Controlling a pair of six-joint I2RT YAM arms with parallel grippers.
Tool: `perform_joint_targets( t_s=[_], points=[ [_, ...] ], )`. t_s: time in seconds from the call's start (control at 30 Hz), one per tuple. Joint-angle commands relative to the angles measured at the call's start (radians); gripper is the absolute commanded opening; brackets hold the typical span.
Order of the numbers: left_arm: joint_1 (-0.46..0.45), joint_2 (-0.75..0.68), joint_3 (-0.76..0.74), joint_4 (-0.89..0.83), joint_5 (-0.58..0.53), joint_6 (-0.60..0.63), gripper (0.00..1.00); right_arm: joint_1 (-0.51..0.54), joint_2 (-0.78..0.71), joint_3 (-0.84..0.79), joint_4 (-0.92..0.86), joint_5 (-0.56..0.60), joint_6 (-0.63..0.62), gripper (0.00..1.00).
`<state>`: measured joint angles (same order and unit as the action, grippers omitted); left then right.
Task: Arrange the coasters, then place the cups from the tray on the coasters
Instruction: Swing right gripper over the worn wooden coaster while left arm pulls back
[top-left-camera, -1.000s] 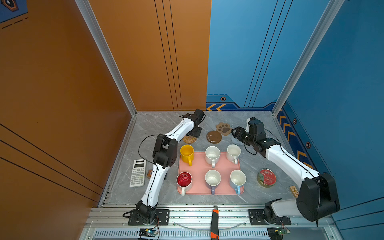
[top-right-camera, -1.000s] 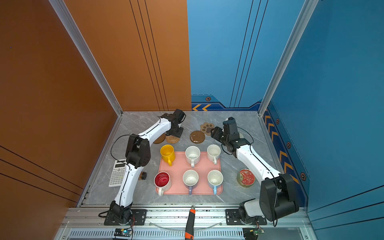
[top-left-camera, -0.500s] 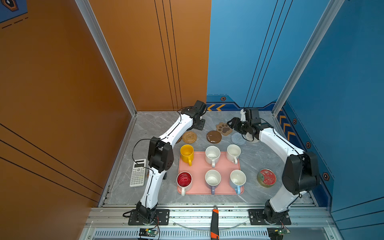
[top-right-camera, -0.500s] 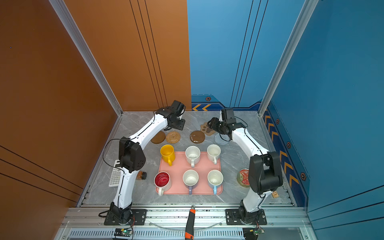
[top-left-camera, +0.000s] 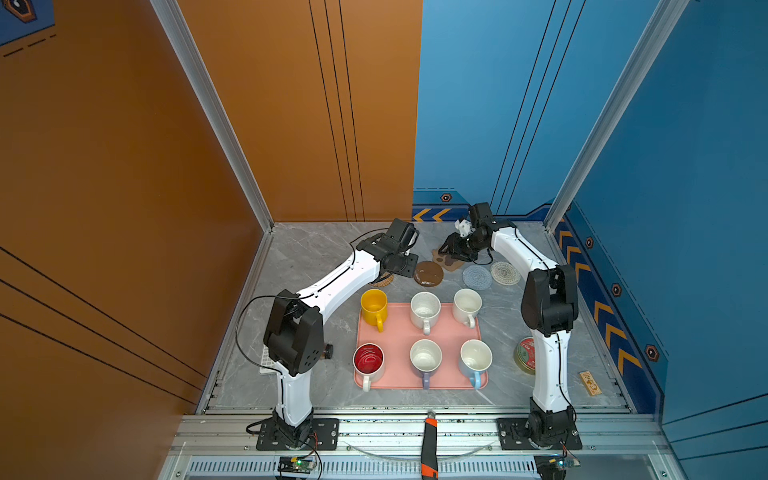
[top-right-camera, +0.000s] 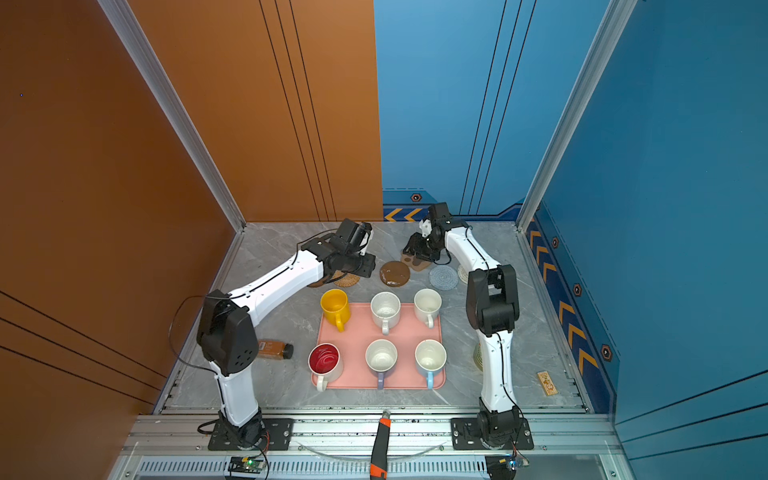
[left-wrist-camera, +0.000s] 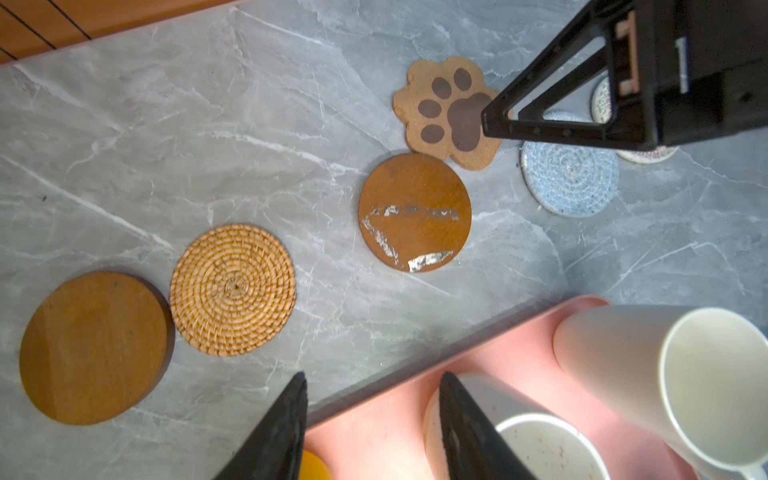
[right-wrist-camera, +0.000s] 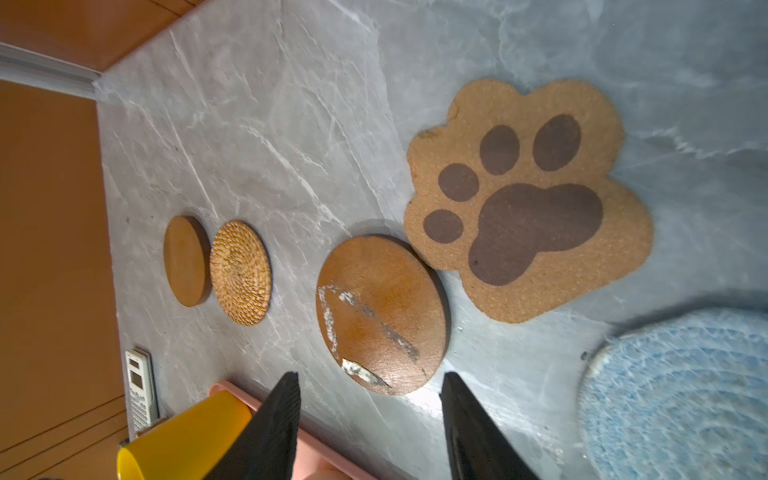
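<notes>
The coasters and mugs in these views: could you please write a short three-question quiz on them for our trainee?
1. How many coasters lie on the table?
2. True or false: no mug stands on a coaster.
3. Which coaster lies between the plain brown disc and the scuffed brown disc? A rattan coaster; B paw-shaped coaster; C blue woven coaster.
Key: 1 six; 2 true; 3 A.
</notes>
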<state>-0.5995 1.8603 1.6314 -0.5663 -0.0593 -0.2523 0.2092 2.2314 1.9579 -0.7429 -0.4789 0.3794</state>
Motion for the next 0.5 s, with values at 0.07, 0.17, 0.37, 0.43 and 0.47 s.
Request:
perform_joint_targets(
  t_s=[0.07, 0.17, 0.37, 0.43, 0.47],
  points=[
    [-0.001, -0.137, -0.159, 0.209, 0.036, -0.036, 0.53, -0.004, 0.062, 0.065, -0.133, -0.006, -0.065, 0.54],
    [-0.008, -0.193, -0.227, 0.245, 0.032, -0.033, 0.53, -0.003, 0.085, 0.070, -0.134, -0.012, -0.062, 0.54],
    [-0.012, -0.292, -0.322, 0.276, -0.009, -0.012, 0.55, 0.004, 0.130, 0.075, -0.134, -0.024, -0.059, 0.54],
    [-0.012, -0.312, -0.340, 0.277, -0.021, -0.007, 0.55, 0.009, 0.141, 0.076, -0.134, -0.026, -0.059, 0.54],
    [-0.012, -0.321, -0.348, 0.274, -0.028, -0.004, 0.55, 0.011, 0.149, 0.076, -0.133, -0.026, -0.059, 0.54]
  ],
)
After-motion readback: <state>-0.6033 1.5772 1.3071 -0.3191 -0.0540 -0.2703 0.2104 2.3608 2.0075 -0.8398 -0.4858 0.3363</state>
